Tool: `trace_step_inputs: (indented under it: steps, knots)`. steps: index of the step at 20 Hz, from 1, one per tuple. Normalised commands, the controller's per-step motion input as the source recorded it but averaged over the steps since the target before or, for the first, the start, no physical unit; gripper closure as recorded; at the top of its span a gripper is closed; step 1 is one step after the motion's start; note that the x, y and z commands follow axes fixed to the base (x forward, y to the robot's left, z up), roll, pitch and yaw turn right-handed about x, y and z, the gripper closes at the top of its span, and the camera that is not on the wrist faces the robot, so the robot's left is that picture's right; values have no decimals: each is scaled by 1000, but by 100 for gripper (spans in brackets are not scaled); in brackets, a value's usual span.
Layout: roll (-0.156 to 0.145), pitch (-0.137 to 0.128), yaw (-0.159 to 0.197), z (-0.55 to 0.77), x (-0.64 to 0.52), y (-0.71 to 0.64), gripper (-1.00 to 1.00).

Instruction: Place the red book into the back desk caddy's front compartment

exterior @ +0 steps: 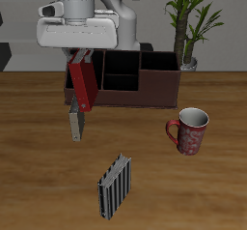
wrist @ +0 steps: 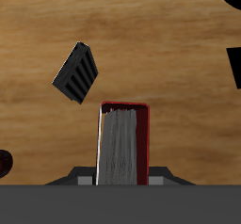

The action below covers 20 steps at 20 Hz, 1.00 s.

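My gripper [exterior: 79,60] is shut on the red book [exterior: 85,87], a dark red hardcover with white page edges. It holds the book off the table, slightly tilted, in front of the left compartment of the back desk caddy [exterior: 159,87]. The caddy is a long maroon-brown box with a black inside. Its front compartment [exterior: 121,81] is the small cell of the divided middle section by the front wall, and nothing shows inside it. In the wrist view the red book [wrist: 124,143] stands between my fingers [wrist: 81,179], page edges toward the camera.
A thin grey book [exterior: 76,124] stands on the table just below the held book. A black-and-grey striped book [exterior: 114,186] stands near the front edge and shows in the wrist view [wrist: 77,72]. A red patterned mug [exterior: 189,130] stands before the caddy. A potted plant [exterior: 189,26] stands behind it.
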Motion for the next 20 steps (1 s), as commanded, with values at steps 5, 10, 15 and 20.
trace_step_inputs:
  steps: [5, 10, 15, 20]
  knots:
    - [-10, -16, 67, 395, -581, 293, 100]
    - [-1, -16, 47, 307, -612, 252, 100]
    - [23, -33, 65, 150, -387, 136, 100]
    - [32, -31, 99, 63, -579, 246, 100]
